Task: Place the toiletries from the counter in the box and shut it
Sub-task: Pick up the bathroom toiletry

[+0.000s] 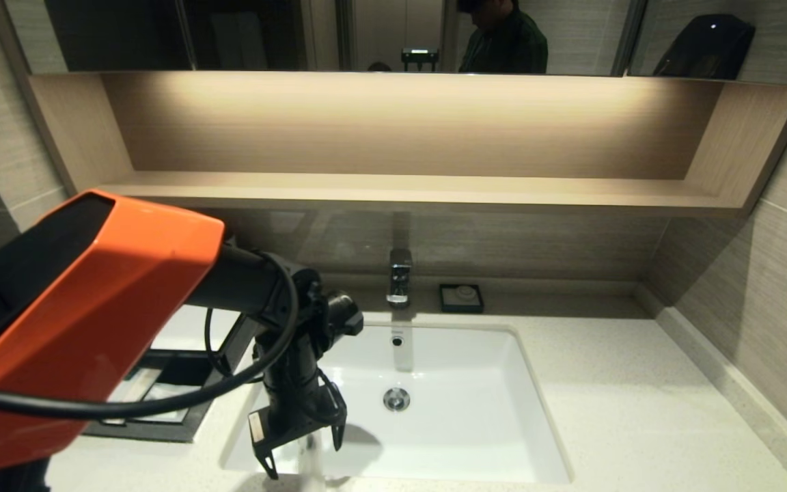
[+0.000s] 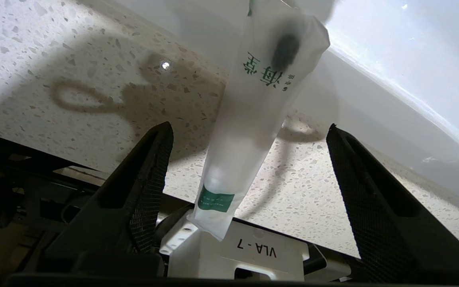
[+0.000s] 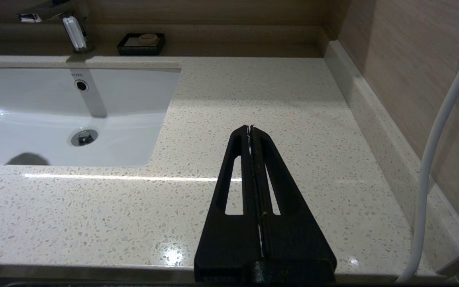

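Head view: speckled counter [image 1: 612, 383]; wooden shelf [image 1: 407, 188]

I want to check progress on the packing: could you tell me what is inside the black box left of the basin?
The box stands open; pale flat items show inside, too unclear to identify. The left arm covers most of its interior.

Head view high, facing basin [image 1: 503, 383]; wrist views low, close over counter [image 3: 253, 99]; all share basin.
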Available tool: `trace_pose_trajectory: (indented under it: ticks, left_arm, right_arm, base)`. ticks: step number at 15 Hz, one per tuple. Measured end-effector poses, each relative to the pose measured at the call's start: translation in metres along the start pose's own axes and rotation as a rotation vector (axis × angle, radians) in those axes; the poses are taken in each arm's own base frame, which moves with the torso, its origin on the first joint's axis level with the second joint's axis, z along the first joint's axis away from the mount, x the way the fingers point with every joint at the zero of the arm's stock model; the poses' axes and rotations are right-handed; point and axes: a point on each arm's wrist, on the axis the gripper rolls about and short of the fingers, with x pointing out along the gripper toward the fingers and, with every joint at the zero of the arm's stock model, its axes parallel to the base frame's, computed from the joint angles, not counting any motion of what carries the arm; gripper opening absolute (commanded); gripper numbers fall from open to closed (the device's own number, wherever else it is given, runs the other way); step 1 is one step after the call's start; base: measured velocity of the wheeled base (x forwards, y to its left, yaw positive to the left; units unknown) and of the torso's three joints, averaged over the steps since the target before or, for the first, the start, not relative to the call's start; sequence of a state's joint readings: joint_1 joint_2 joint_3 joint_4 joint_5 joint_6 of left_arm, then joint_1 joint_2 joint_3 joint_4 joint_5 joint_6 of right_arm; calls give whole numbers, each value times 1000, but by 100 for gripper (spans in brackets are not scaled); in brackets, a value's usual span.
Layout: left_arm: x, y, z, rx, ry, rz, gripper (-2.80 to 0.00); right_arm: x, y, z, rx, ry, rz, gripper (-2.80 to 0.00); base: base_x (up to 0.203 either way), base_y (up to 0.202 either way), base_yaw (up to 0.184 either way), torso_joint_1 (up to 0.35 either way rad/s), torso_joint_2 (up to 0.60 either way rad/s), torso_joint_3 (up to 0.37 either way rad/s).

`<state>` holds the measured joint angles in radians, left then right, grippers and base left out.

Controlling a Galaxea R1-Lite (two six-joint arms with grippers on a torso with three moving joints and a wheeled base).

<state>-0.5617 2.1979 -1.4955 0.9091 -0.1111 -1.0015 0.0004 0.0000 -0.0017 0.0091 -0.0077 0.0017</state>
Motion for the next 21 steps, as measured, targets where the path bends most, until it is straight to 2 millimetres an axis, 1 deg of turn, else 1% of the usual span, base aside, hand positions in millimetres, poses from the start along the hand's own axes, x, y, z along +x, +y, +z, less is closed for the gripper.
trace_pose_trajectory:
  ticks: [8, 21]
  left_arm:
    - [10, -1, 3, 28, 17, 24, 0]
    - [19, -4, 7, 36, 19, 25, 0]
  right_arm:
    - [0, 0, 0, 0, 0, 0, -280]
    - [0, 0, 0, 0, 0, 0, -280]
  base:
    - [0, 0, 0, 0, 0, 0]
    - [0, 0, 0, 0, 0, 0]
